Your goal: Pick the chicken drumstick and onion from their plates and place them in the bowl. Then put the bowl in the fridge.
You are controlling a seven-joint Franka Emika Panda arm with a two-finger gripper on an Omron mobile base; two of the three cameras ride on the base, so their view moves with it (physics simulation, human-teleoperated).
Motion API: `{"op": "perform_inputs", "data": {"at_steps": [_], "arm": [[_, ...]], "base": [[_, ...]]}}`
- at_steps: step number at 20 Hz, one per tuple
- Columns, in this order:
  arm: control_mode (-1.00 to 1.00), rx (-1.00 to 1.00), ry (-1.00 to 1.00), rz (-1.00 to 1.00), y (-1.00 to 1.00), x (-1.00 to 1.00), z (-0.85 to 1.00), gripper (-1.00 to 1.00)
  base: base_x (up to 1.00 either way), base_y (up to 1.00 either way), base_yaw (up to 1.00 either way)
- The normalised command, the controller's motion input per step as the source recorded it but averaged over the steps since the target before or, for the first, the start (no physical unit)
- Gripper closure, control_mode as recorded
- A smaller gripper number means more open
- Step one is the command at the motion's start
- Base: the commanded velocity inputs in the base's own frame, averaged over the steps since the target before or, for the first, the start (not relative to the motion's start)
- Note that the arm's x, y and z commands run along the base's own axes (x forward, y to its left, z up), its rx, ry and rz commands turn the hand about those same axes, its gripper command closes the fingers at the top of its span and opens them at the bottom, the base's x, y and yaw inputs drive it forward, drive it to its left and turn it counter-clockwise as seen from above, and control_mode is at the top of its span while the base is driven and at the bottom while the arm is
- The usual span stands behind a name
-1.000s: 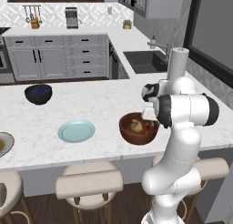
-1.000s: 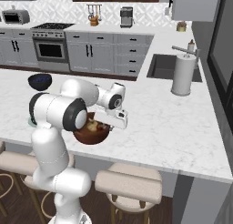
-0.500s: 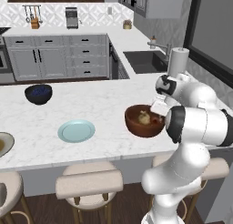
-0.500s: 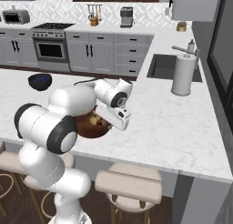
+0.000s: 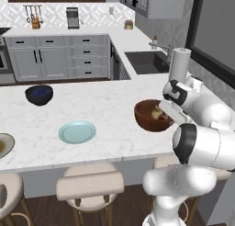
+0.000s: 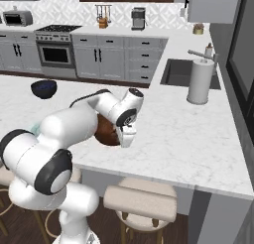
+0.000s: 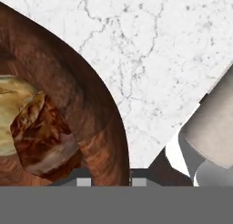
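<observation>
My gripper (image 7: 110, 181) is shut on the near rim of the reddish-brown wooden bowl (image 7: 91, 100). Inside the bowl lie the chicken drumstick (image 7: 41, 136) and, behind it, the pale onion (image 7: 9, 104). The bowl (image 5: 149, 117) hangs tilted just above the counter's front right part, with the gripper (image 5: 167, 111) at its right side. From the other side the arm covers most of the bowl (image 6: 105, 133), and the gripper (image 6: 125, 138) points down at its rim. The light blue plate (image 5: 77, 132) and the beige-grey plate (image 5: 3, 144) lie bare to the left. The fridge is out of view.
A dark navy bowl (image 5: 39, 94) stands at the counter's back left. A paper towel roll (image 5: 180, 64) and a sink (image 5: 144, 62) are behind the arm on the right. Stools (image 5: 89, 183) line the counter's front edge.
The arm has swung to the right and carried the bowl right and slightly up from the counter. The grip on the rim is unchanged. The plates and the navy bowl have stayed put.
</observation>
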Motion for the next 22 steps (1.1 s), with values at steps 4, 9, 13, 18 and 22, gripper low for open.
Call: {"op": "perform_inputs", "data": {"at_steps": [4, 9, 13, 18, 22], "arm": [[-1.00, -0.03, 0.12, -0.79, 0.14, -0.05, 0.18, 1.00], [-1.00, -0.07, 0.05, -0.66, 0.22, -0.25, 0.39, 1.00], [-1.00, -0.04, -0.02, -0.23, 0.33, -0.63, 0.67, 1.00], [-1.00, 0.00, 0.00, 0.00, 0.30, -0.97, 0.67, 1.00], [-1.00, 0.00, -0.08, 0.00, 0.29, -1.00, 0.84, 1.00]], "base": [[0.00, 0.00, 0.00], [0.00, 0.00, 0.00], [0.00, 0.00, 0.00], [0.00, 0.00, 0.00], [0.00, 0.00, 0.00]]}}
